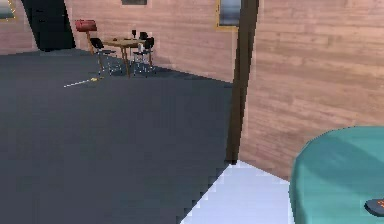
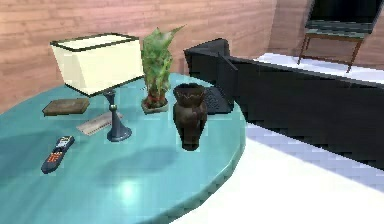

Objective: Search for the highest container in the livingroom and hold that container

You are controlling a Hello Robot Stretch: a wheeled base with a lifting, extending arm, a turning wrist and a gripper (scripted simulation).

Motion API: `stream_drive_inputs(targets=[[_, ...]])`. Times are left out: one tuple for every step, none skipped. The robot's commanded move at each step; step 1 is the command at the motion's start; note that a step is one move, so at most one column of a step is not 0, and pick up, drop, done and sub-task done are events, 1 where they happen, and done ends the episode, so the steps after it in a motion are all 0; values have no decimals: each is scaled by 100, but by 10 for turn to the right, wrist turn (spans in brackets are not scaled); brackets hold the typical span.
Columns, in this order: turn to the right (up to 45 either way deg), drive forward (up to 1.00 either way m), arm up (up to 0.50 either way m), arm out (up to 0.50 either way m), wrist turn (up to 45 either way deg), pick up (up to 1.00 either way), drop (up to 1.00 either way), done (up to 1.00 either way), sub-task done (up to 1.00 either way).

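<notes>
Standing on one round teal table (image 2: 150, 190) are one dark brown vase (image 2: 190, 116), one cream-shaded lamp (image 2: 98, 62), one green potted plant (image 2: 157, 62); the gripper's state cannot be told.

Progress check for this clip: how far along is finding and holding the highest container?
Looks done: the robot is beside the round teal table, with a candidate, the dark brown vase, in the arm side view. In hand: probably weighing it against the potted green plant beside it. Left: reaching, grasping and lifting; the vase stands upright on the tabletop.
</notes>
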Motion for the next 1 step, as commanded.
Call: stream_drive_inputs(targets=[[0, 0, 38, 0, 0, 0, 0, 0, 0]])
